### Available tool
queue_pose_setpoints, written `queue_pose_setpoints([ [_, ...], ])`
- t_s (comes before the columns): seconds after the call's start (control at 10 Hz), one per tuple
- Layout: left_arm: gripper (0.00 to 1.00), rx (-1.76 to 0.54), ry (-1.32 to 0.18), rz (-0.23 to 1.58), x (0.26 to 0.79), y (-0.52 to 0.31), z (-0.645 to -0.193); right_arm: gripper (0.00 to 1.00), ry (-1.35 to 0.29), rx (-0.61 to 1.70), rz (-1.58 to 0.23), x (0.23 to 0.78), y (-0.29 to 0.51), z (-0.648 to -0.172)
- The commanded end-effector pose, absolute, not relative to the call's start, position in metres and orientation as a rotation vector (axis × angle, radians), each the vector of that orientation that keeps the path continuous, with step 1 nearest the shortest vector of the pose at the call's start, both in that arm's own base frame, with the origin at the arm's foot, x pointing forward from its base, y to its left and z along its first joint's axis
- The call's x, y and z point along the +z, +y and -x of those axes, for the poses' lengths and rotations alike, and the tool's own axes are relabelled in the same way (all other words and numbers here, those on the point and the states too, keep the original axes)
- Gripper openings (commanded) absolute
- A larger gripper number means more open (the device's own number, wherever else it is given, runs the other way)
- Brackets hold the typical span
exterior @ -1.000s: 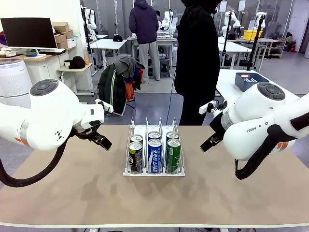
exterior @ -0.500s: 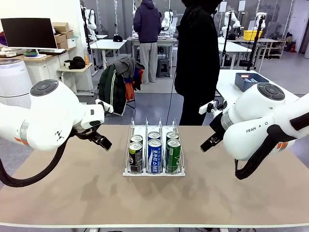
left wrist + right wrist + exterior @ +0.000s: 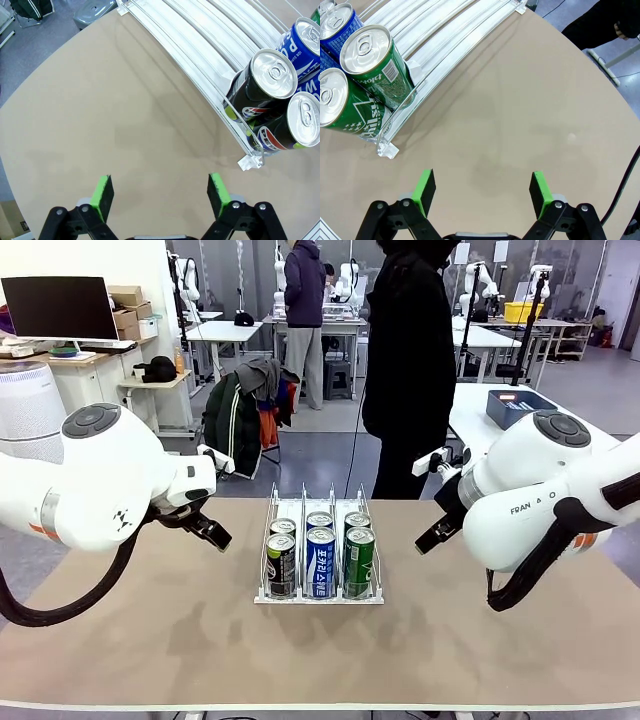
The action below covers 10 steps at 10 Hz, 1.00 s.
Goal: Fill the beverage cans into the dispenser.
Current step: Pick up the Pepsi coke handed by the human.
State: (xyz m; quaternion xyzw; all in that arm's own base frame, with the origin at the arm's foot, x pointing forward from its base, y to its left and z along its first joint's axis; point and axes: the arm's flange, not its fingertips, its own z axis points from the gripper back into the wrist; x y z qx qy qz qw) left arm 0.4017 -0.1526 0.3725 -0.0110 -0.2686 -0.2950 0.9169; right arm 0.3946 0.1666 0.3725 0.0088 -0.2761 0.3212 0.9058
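Observation:
The white wire dispenser [image 3: 275, 508] stands at the table's centre with several beverage cans upright in its near end: black [image 3: 281, 565], blue-and-white [image 3: 321, 563] and green [image 3: 359, 561] in front, one more behind each. My left gripper [image 3: 207, 531] hangs left of it and my right gripper [image 3: 436, 533] right of it, both above the tabletop. In the left wrist view the left gripper [image 3: 160, 187] is open over bare table, with two black cans [image 3: 267, 82] beside the dispenser rail [image 3: 200, 45]. In the right wrist view the right gripper [image 3: 482, 184] is open, with two green cans [image 3: 370, 55] by the dispenser [image 3: 445, 40].
A person in a black coat [image 3: 405, 360] stands at the table's far edge behind the dispenser. A blue bin [image 3: 515, 405] sits on another table at the back right. A chair with jackets [image 3: 245, 415] stands beyond the far left edge.
Neither arm nor any can has moved. A person far in the background has stepped a little to the right.

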Motion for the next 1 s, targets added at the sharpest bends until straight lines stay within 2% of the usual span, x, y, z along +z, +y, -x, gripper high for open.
queue_pose_setpoints([
  [0.0, 1.00, -0.605, -0.552, 0.023, 0.3724, -0.1520, -0.4020, 1.00, -0.570, 0.662, -0.019, 0.3725, 0.1664, -0.3946],
  [0.9, 1.00, -0.605, -0.552, 0.023, 0.3724, -0.1520, -0.4020, 1.00, -0.570, 0.662, -0.019, 0.3725, 0.1664, -0.3946],
])
